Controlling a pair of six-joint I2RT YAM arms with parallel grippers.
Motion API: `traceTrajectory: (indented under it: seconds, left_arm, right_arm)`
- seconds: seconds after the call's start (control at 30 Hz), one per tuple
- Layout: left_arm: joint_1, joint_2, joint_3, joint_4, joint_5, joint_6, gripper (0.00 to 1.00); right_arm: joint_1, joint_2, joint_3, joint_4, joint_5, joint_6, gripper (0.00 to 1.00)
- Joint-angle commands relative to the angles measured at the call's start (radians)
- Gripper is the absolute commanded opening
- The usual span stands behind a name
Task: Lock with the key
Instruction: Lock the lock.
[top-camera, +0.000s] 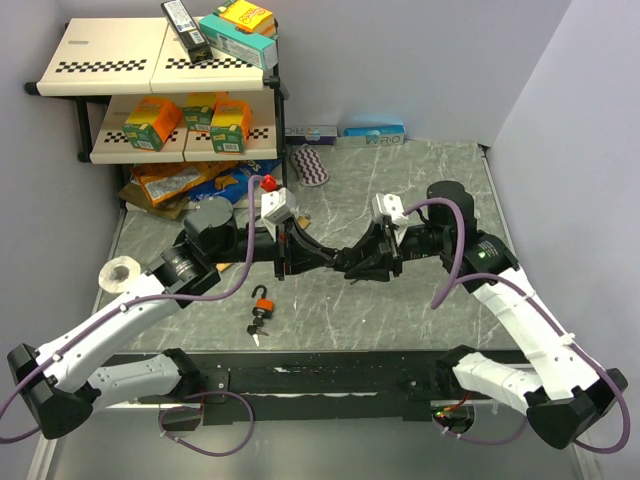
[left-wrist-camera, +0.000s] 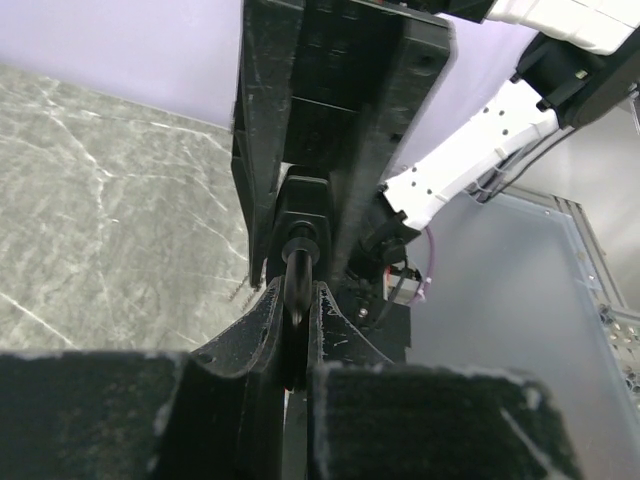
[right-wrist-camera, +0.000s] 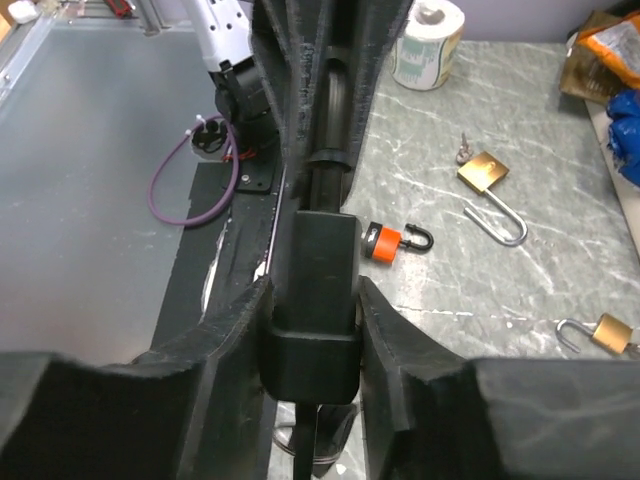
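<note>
The grey marbled table (top-camera: 400, 190) runs beneath both arms. A two-tier shelf (top-camera: 100, 62) stacked with boxes stands well behind and to the left of the left gripper (left-wrist-camera: 298, 305). The two arms meet over the middle of the table, their fingers pointing at each other. The black padlock (right-wrist-camera: 312, 260) is held in the air between them, off the table. The right gripper (right-wrist-camera: 312, 330) clasps the lock's blocky body, with one finger pressed flat against each side. The left gripper is pinched almost fully together on a thin dark part at the lock's other end. From the right wrist that part looks like the shackle, but the view is too dark to be sure. A roll of white paper (top-camera: 120, 273) sits beyond the left gripper's wrist, beside that arm. In the right wrist view a brass padlock (right-wrist-camera: 484, 172) lies ahead and to the right of the right gripper's fingers, its shackle swung open and a small key (right-wrist-camera: 462, 150) beside it. A second brass padlock (right-wrist-camera: 612, 332) shows at the frame's right edge. A small orange padlock (top-camera: 262, 301) lies on the table just nearer the bases than the left gripper, with a dark key (top-camera: 259, 324) at its near end.
</note>
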Motion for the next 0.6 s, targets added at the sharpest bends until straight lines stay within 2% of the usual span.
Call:
traceTrajectory:
  seconds: [0.0, 0.03, 0.07, 0.1, 0.17, 0.2, 0.23, 0.3, 0.4, 0.57]
  left_arm:
    - [0.010, -0.019, 0.014, 0.127, 0.019, -0.023, 0.01]
    - [0.013, -0.017, 0.014, 0.127, 0.019, -0.024, 0.01]
    - [0.014, -0.017, 0.014, 0.124, 0.018, -0.024, 0.01]
    - [0.014, -0.016, 0.018, 0.118, 0.013, -0.023, 0.01]
    - [0.022, -0.017, 0.035, 0.063, 0.002, -0.006, 0.31]
    - [0.027, -0.016, 0.046, 0.039, 0.004, 0.000, 0.62]
    - [0.043, -0.008, 0.058, -0.039, 0.011, 0.009, 0.70]
    - [0.068, 0.007, 0.106, -0.122, 0.063, 0.025, 0.80]
    - [0.128, 0.019, 0.138, -0.251, 0.183, 0.098, 0.87]
    - [0.151, 0.007, 0.167, -0.374, 0.128, 0.169, 0.89]
  right_arm:
    - [0.018, 0.002, 0.058, -0.024, -0.016, -0.046, 0.29]
    - [0.018, 0.004, 0.058, -0.029, -0.014, -0.051, 0.22]
    - [0.018, 0.004, 0.058, -0.030, -0.016, -0.052, 0.03]
    - [0.018, 0.004, 0.058, -0.030, -0.010, -0.041, 0.00]
    - [0.018, 0.005, 0.058, -0.023, -0.001, -0.023, 0.00]
    - [0.018, 0.006, 0.059, -0.023, 0.004, -0.006, 0.00]
    - [0.018, 0.007, 0.061, -0.015, 0.010, 0.006, 0.00]
    - [0.007, 0.006, 0.066, -0.009, 0.018, 0.044, 0.00]
    - [-0.001, 0.016, 0.085, -0.044, 0.010, 0.045, 0.00]
    - [-0.001, 0.027, 0.098, -0.093, 0.012, 0.031, 0.00]
